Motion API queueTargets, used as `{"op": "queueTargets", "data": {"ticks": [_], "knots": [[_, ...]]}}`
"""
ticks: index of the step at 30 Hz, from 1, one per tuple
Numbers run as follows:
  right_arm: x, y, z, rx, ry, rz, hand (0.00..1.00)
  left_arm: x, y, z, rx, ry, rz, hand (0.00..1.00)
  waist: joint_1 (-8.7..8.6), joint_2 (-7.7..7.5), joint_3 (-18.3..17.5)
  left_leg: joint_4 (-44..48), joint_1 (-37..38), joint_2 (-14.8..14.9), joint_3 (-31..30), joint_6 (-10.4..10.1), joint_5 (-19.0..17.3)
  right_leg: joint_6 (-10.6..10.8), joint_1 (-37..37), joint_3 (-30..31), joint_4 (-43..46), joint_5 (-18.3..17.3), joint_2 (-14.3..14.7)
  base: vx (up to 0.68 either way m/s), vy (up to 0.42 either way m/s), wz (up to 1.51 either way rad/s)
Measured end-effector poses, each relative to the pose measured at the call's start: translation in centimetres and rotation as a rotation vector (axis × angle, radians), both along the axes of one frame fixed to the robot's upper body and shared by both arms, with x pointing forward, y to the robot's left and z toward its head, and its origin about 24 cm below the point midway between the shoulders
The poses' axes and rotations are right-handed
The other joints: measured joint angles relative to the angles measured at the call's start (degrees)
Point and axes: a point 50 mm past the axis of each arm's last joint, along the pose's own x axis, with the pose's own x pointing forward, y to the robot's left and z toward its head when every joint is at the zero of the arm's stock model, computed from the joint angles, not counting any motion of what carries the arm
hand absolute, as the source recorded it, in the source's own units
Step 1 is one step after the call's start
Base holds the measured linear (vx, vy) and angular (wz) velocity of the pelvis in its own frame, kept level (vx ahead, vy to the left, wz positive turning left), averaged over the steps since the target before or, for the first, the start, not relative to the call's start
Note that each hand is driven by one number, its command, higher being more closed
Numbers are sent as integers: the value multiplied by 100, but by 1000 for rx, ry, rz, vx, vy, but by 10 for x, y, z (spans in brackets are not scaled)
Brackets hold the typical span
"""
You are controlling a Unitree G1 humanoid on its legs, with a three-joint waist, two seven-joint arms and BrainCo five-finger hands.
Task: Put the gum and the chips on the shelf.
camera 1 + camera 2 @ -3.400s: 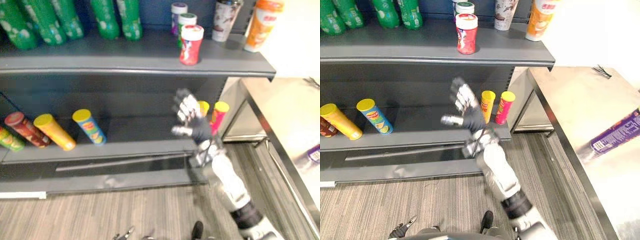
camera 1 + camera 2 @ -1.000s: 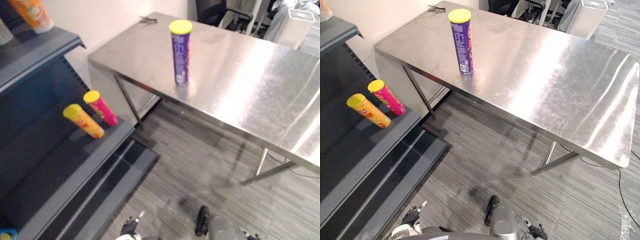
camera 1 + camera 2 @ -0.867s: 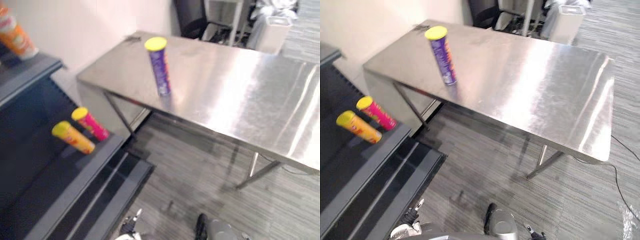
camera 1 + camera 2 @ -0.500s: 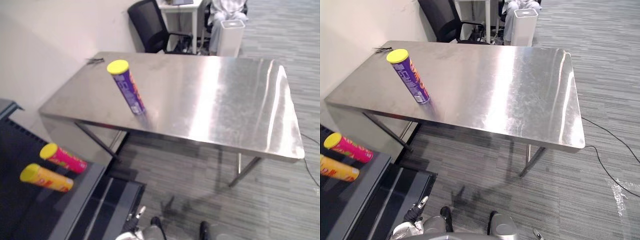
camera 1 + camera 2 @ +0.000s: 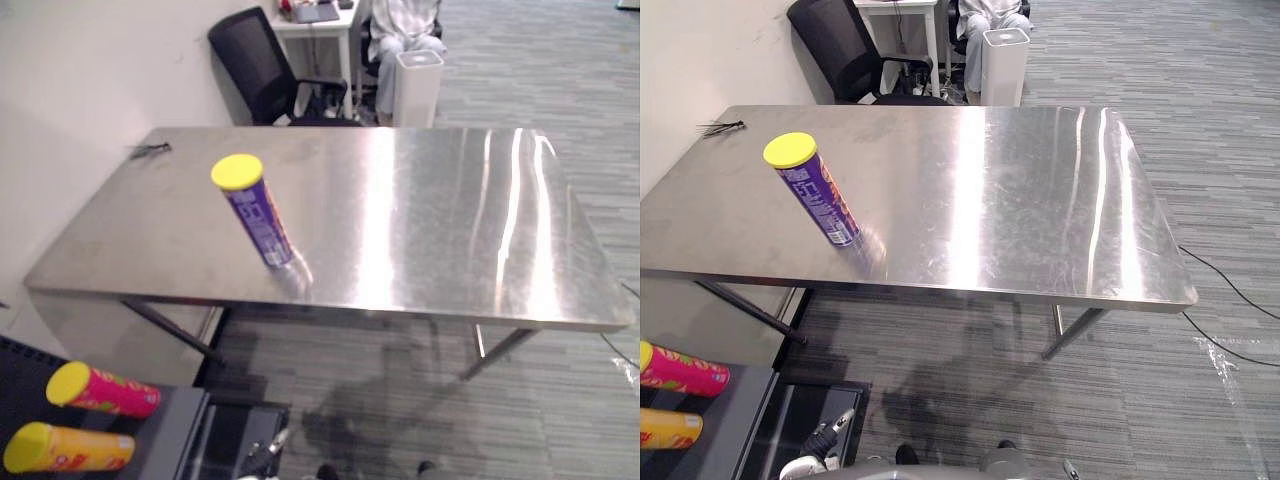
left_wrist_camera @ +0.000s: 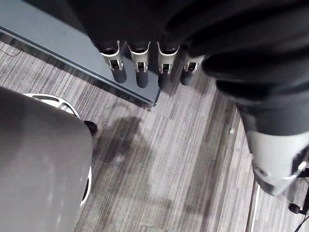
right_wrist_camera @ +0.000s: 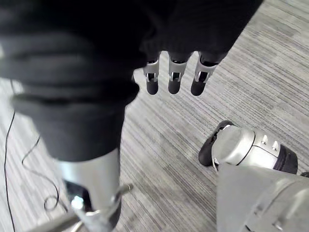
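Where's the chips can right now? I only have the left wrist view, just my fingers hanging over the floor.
Observer: The purple chips can, yellow lid, stands on the steel table, toward its left end.
Operator: Am I carrying anything on the other side?
Observer: No, the right hand hangs over the floor, fingers straight, holding nothing.
Operator: Anything shelved already?
Observer: A pink chips can and an orange chips can sit side by side on the dark shelf.
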Motion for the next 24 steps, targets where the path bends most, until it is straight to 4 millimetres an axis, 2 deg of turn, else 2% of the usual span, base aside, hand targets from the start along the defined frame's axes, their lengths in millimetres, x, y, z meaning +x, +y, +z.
{"op": "queueTargets", "data": {"ticks": [3,5,6,7,8,10,12,14,15,17,18,19,20,21,23,24], "knots": [[-6,-28,8,-66,-34,-234,0,-2,0,-1,0,7,3,0,-9,0,-36,-86,37,-31,38,3,2,17,68,-1,-237,144,-4,15,21,-13],[-8,-54,18,-128,-79,-400,0,-3,1,-1,0,9,9,0,-10,-3,-49,-158,37,-63,53,34,26,32,70,0,-340,212,-19,-12,23,-6],[-6,-74,28,-184,-113,-479,0,-4,2,-1,2,10,14,0,-16,10,-64,-208,34,-87,69,54,51,35,73,2,-425,263,-35,-29,28,-8],[-1,-97,41,-255,-158,-539,0,-5,2,-1,3,12,14,0,-46,-41,-70,-290,27,-124,88,76,85,45,57,19,-496,310,-42,-30,23,-7],[2,-110,50,-296,-179,-557,0,-7,2,-1,3,15,15,0,-52,-41,-77,-336,33,-141,92,86,93,53,41,25,-502,315,-46,-32,29,-7],[23,-158,96,-511,-294,-593,0,-14,1,-2,4,34,20,0,-176,14,-191,-498,37,-211,125,108,161,65,-47,62,-495,322,-74,-21,34,-6],[39,-181,132,-647,-384,-602,0,-16,2,-3,10,38,25,0,-192,18,-201,-527,40,-233,144,125,175,73,-76,94,-490,327,-82,-8,20,-6],[59,-203,188,-859,-506,-596,0,-16,3,-2,20,36,30,0,-192,-36,-233,-565,14,-269,141,130,191,73,-126,99,-482,327,-82,-7,7,-2],[64,-206,203,-910,-537,-590,0,-16,3,-2,21,34,32,0,-192,-57,-246,-577,11,-246,140,129,199,73,-134,100,-487,327,-84,0,0,0],[89,-207,252,-1097,-630,-515,0,-16,5,0,30,19,31,0,-211,-147,-306,-635,14,-253,139,130,223,75,-156,100,-505,328,-87,0,0,0],[96,-205,262,-1136,-650,-482,0,-16,5,0,31,15,30,0,-210,-166,-319,-650,14,-257,139,131,230,77,-163,100,-507,329,-88,0,0,0],[112,-199,282,-1203,-703,-412,0,-15,5,1,35,5,24,0,-206,-190,-331,-660,13,-263,139,136,235,85,-172,100,-506,333,-91,0,0,0],[130,-189,302,-1257,-776,-329,0,-13,5,2,35,-3,18,0,-203,-209,-336,-665,10,-270,138,138,237,93,-179,100,-505,338,-97,0,0,0],[140,-182,312,-1288,-815,-276,0,-12,5,3,36,-7,13,0,-198,-217,-338,-668,9,-272,137,139,237,98,-181,100,-505,341,-98,0,0,0],[175,-149,345,-1374,-983,-47,0,-7,3,5,46,-29,-28,0,-173,-225,-357,-673,1,-280,110,143,240,105,-182,82,-501,346,-107,3,-8,2],[184,-139,351,-1391,-1017,23,0,-5,3,6,47,-36,-38,0,-166,-234,-362,-673,-6,-281,93,147,242,119,-181,68,-502,355,-107,3,-26,12]]}}
